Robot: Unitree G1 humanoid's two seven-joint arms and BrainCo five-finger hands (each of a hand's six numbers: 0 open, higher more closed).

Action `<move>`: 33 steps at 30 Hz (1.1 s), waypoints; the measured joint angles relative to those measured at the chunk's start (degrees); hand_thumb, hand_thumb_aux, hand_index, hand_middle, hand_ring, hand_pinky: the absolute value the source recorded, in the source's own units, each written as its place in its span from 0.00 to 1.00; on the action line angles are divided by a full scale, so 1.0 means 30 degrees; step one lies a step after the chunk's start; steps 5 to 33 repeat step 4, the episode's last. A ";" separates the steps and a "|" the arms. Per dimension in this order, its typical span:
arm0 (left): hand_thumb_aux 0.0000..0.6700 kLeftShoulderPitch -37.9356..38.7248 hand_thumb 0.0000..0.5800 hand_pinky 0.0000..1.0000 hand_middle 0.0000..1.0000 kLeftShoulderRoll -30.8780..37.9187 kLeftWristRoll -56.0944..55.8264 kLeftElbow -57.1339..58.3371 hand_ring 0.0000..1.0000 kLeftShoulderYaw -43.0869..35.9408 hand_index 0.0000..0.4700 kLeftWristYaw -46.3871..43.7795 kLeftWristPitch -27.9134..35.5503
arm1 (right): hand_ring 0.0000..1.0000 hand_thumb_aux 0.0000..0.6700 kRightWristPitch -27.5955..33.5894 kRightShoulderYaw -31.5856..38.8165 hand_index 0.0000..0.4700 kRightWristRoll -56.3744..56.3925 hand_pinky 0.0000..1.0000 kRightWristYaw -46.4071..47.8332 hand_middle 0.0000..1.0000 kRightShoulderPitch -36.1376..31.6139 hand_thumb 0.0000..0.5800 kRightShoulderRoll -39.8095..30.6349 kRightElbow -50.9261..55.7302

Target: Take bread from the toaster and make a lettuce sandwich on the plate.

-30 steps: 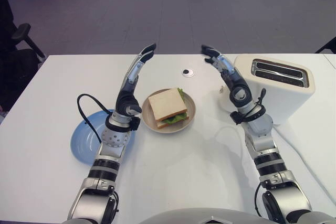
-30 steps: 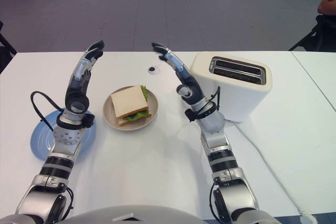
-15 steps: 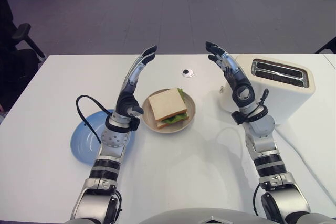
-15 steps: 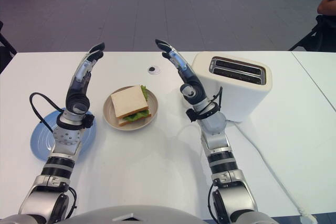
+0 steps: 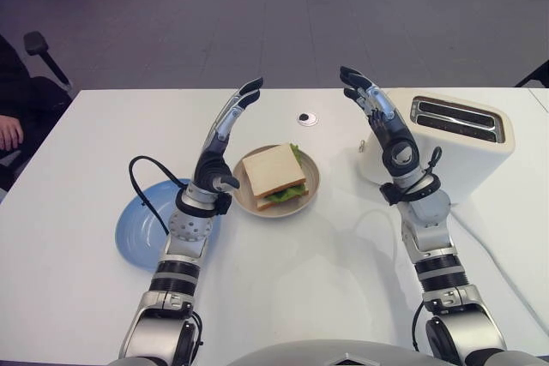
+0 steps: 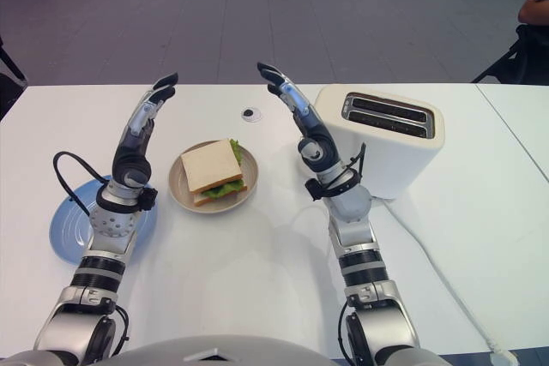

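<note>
A sandwich [image 5: 273, 173] of two bread slices with green lettuce between them lies on a beige plate [image 5: 312, 177] at the table's middle. The white toaster [image 5: 455, 139] stands at the right, its two slots showing no bread. My left hand [image 5: 225, 130] is raised left of the plate, fingers straight and empty. To the right of the plate, my right hand [image 5: 376, 113] is lifted between plate and toaster, open and holding nothing.
A blue plate [image 5: 137, 227] lies at the left under my left forearm, with a black cable [image 5: 141, 186] looping over it. A small black round fitting [image 5: 306, 117] sits in the table behind the beige plate. The toaster's white cord [image 5: 493, 255] runs toward the front right.
My right hand has shifted slightly toward the toaster. The left hand has shifted slightly right. The sandwich has not moved.
</note>
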 measured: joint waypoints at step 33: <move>0.00 -0.0001 0.00 0.00 0.00 -0.0077 0.0006 -0.0012 0.00 0.0000 0.00 -0.0053 0.0022 | 0.00 0.00 0.0093 -0.0054 0.00 0.0003 0.00 0.0009 0.00 0.0032 0.00 -0.0022 -0.0154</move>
